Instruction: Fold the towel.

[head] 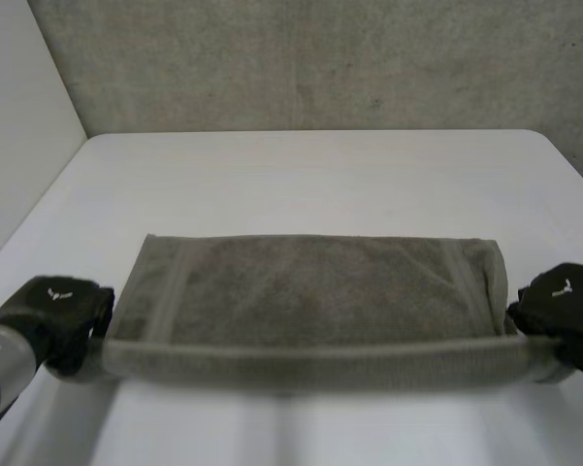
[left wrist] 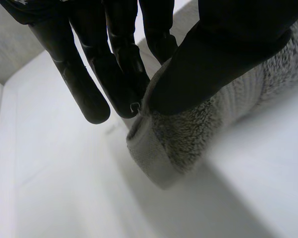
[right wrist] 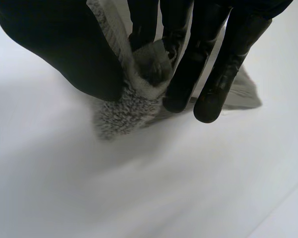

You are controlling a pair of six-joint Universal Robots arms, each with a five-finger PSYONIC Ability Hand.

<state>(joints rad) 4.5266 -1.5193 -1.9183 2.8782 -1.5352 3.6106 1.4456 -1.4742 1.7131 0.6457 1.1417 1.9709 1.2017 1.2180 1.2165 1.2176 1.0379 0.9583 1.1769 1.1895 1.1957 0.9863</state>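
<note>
A grey towel [head: 310, 291] lies folded on the white table [head: 310, 175], its near edge lifted and stretched between my two hands. My left hand [head: 58, 316] pinches the near left corner of the towel [left wrist: 183, 139] between thumb [left wrist: 223, 54] and fingers [left wrist: 89, 89]. At the near right corner my right hand [head: 567, 311] grips the towel [right wrist: 134, 106] the same way, thumb [right wrist: 64, 49] against fingers [right wrist: 198, 74]. Both corners hang a little above the table.
A grey carpeted wall [head: 320, 58] stands behind the table's far edge. A white panel [head: 19, 126] runs along the left side. Bare table surface lies beyond the towel and in front of it.
</note>
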